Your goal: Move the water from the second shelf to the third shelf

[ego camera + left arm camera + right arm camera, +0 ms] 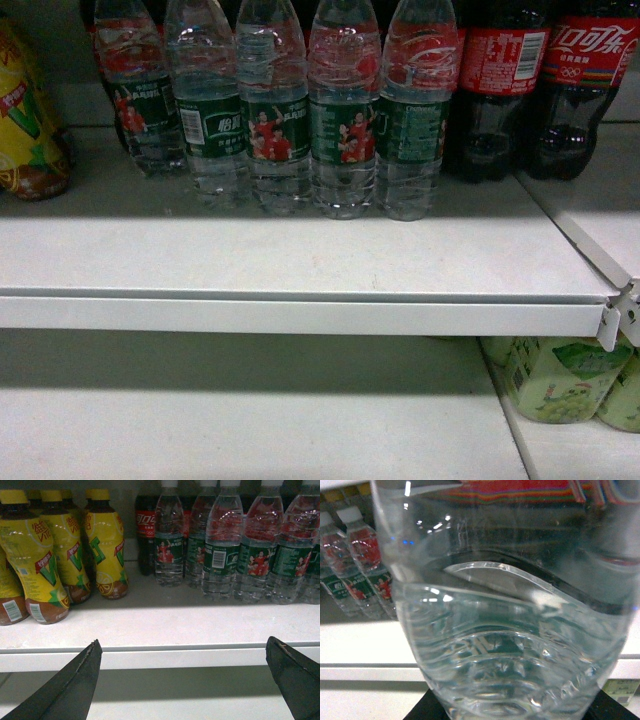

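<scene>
The right gripper squeezes a water bottle that fills its camera view, close in front of the shelf. The bottle looks full, so it is likely heavy, smooth and a bit squashy; the ribbed middle is the best place to hold. The left gripper hangs wide open, holding nothing. The lower shelf has lots of room. Watch the shelf edge.

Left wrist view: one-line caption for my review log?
Open left gripper below a shelf holding yellow tea bottles, cola bottles and water bottles.
</scene>
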Motion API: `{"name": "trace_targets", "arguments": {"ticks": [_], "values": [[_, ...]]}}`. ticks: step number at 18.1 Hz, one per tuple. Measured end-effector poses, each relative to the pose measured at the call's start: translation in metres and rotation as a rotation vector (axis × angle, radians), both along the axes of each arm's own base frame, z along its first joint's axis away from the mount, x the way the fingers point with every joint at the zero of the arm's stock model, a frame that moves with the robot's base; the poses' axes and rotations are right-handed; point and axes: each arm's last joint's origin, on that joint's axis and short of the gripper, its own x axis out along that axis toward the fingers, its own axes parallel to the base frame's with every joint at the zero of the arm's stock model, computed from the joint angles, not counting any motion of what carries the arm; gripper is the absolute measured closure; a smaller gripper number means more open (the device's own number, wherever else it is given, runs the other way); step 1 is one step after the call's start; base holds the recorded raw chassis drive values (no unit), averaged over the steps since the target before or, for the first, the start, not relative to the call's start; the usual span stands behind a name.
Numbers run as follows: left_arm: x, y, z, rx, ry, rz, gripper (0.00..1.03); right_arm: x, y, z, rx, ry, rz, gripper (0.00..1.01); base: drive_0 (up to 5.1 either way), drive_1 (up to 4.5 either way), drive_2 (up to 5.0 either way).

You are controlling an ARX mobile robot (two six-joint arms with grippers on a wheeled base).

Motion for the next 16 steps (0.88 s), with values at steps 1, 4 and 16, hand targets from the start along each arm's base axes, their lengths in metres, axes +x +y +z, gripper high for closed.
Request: {"name": "trace_targets", "arguments": {"ticks": [1, 4, 16], "values": [[0.0, 0.0, 0.0, 0.0, 0.0, 0.0, 0.05, -0.001, 0.0002, 0.0039, 0.0, -0.012, 0.001, 0.62, 0.0, 0.0, 0.0], [0.0, 0.0, 0.0, 0.0, 0.0, 0.0, 0.05, -0.0059, 0.0017, 0.008, 0.005, -0.02, -0.002, 0.62, 0.0, 0.0, 0.0], [0.0, 0.0, 0.0, 0.0, 0.0, 0.0, 0.05, -0.0101, 0.0016, 0.0109, 0.007, -0.041, -0.009, 0.62, 0.0, 0.0, 0.0]]}}
